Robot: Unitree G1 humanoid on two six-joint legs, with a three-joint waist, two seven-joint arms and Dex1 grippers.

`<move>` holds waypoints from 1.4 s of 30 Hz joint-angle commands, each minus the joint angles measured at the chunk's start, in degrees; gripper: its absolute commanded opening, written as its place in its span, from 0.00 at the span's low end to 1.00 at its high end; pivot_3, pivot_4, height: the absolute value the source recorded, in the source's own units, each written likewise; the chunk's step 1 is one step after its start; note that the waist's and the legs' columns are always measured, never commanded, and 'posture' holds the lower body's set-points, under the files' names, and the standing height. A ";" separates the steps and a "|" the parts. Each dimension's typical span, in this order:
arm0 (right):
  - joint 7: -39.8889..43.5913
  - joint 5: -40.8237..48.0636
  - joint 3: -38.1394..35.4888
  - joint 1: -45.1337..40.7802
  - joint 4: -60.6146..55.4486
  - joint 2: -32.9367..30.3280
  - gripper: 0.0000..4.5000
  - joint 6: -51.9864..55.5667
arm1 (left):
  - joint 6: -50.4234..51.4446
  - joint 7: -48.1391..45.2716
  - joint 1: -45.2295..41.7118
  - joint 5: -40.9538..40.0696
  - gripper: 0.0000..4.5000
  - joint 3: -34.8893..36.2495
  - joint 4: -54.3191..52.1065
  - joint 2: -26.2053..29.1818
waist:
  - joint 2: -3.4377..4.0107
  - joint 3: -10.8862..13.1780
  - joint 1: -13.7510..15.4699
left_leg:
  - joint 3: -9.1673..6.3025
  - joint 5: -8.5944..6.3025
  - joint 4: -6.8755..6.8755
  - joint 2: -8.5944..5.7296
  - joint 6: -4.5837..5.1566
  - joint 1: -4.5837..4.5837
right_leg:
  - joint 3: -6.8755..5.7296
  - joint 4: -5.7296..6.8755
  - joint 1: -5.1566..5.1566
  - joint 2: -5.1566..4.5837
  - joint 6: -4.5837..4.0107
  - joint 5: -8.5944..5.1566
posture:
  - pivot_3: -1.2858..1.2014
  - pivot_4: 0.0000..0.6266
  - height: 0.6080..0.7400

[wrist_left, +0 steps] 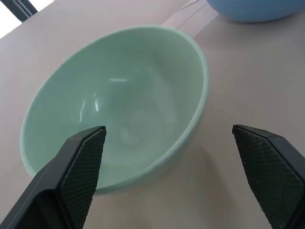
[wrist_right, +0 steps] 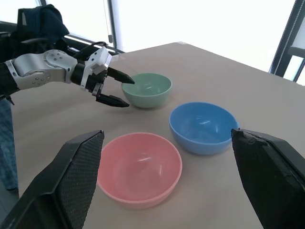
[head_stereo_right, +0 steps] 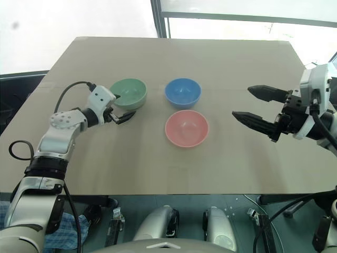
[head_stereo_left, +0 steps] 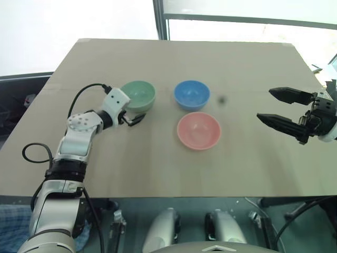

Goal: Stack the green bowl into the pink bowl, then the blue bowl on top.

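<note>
Pink bowl (head_stereo_left: 198, 130) sits closest to the table's (head_stereo_left: 253, 68) near edge, roughly mid-width, upright and empty. Blue bowl (head_stereo_left: 191, 95) is just behind it toward the far edge, close but not touching. Green bowl (head_stereo_left: 138, 95) sits beside the blue one on the left-edge side, apart from it. Left gripper (head_stereo_right: 124, 107) has its jaws apart at the green bowl's rim: one finger (wrist_right: 120, 78) over the rim, the other (wrist_right: 111, 100) outside the wall; contact unclear. Right gripper (head_stereo_right: 254, 105) hovers near the right edge, jaws wide apart, holding nothing.
</note>
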 commanded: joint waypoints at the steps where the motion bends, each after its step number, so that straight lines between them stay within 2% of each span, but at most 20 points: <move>1: -1.50 2.39 -1.03 0.09 -1.22 -1.44 0.99 -2.39 | -5.22 -0.69 -3.55 2.48 1.00 -1.14 4.26 -0.36 | 0.00 0.00 0.00 | 0.00 0.00 0.01 0.00 0.00 0.00 | 0.00 0.01 0.00 0.00 0.00 0.00 | 0.52 0.24 1.00; 5: -2.15 2.91 -0.50 0.80 -1.05 -2.23 0.99 -3.99 | -9.89 -1.67 -7.12 4.85 1.00 -2.69 9.52 -0.70 | -0.03 0.00 0.04 | 0.00 0.00 0.02 -0.01 0.01 -0.06 | -0.01 -0.01 -0.03 0.00 0.01 0.00 | 0.52 0.24 1.00; 9: -2.43 3.71 -0.53 1.67 -0.82 -3.06 1.00 -5.20 | -12.01 -3.12 -9.73 5.42 0.81 -3.13 12.75 -1.11 | -0.05 0.01 0.02 | 0.00 0.00 0.04 -0.02 0.01 -0.09 | -0.01 -0.02 -0.05 0.00 0.01 0.00 | 0.52 0.24 1.00; 10: -2.43 3.76 -0.51 2.05 -0.68 -3.24 1.00 -5.66 | -12.99 -3.46 -10.17 6.08 0.68 -3.51 13.43 -0.98 | -0.05 0.01 0.02 | 0.01 0.00 0.04 -0.02 0.01 -0.09 | -0.01 -0.02 -0.05 0.00 0.01 0.00 | 0.52 0.24 1.00; 13: -2.58 3.93 -0.24 2.90 -0.43 -3.62 1.00 -6.82 | -15.13 -3.97 -11.11 7.39 0.42 -4.15 14.96 -0.78 | -0.05 0.01 0.01 | 0.01 0.01 0.04 -0.01 0.01 -0.08 | -0.01 -0.01 -0.05 0.00 0.01 0.00 | 0.52 0.24 1.00; 14: -2.68 4.02 -0.15 3.00 -0.37 -3.73 1.00 -7.07 | -15.63 -4.09 -11.35 7.69 0.34 -4.33 15.32 -0.71 | -0.05 0.01 0.01 | 0.01 0.00 0.05 -0.01 0.02 -0.08 | -0.01 0.00 -0.05 0.00 0.01 0.00 | 0.52 0.24 1.00; 15: -2.77 4.08 -0.05 3.07 -0.29 -3.82 1.00 -7.30 | -16.09 -4.21 -11.58 7.91 0.32 -4.49 15.69 -0.64 | -0.05 0.01 0.01 | 0.01 0.00 0.07 -0.01 0.03 -0.08 | -0.01 0.01 -0.05 0.00 0.01 0.00 | 0.52 0.24 1.00; 16: -2.81 4.17 -0.03 3.19 -0.27 -3.89 1.00 -7.49 | -16.30 -4.35 -11.73 7.95 0.16 -4.51 15.90 -0.60 | -0.05 0.01 0.01 | 0.01 0.00 0.09 -0.01 0.03 -0.09 | -0.01 0.03 -0.05 0.00 0.01 0.00 | 0.52 0.24 1.00; 19: -2.97 4.39 0.12 3.48 -0.14 -4.14 1.00 -8.10 | -17.08 -4.80 -12.24 8.30 0.01 -4.63 16.49 -0.38 | -0.06 0.01 0.01 | 0.01 -0.01 0.15 -0.01 0.03 -0.09 | -0.01 0.07 -0.05 0.01 0.02 0.00 | 0.52 0.24 1.00; 29: -3.68 5.16 0.85 4.25 -0.03 -4.72 1.00 -9.38 | -20.20 -9.09 -15.73 7.62 0.01 -4.71 15.94 -0.99 | -0.08 0.01 0.04 | 0.01 -0.04 0.30 -0.01 0.09 -0.13 | -0.03 0.11 -0.03 0.01 0.02 0.01 | 0.52 0.24 1.00; 35: -4.10 5.65 1.19 4.60 0.03 -5.27 1.00 -9.99 | -23.65 -25.92 -17.77 0.40 0.01 -7.86 2.31 -3.27 | -0.10 0.02 0.14 | -0.05 0.01 0.56 -0.01 0.00 -0.33 | -0.12 0.09 -0.04 0.01 0.03 0.01 | 0.52 0.24 1.00; 42: -4.72 5.88 1.49 5.02 -0.28 -5.37 1.00 -10.36 | -21.92 -38.54 -16.09 -6.64 0.01 -12.52 -13.28 -5.01 | -0.09 0.02 -0.09 | -0.04 0.02 0.56 0.00 0.00 -0.38 | -0.11 0.08 -0.09 0.06 0.03 0.01 | 0.52 0.24 1.00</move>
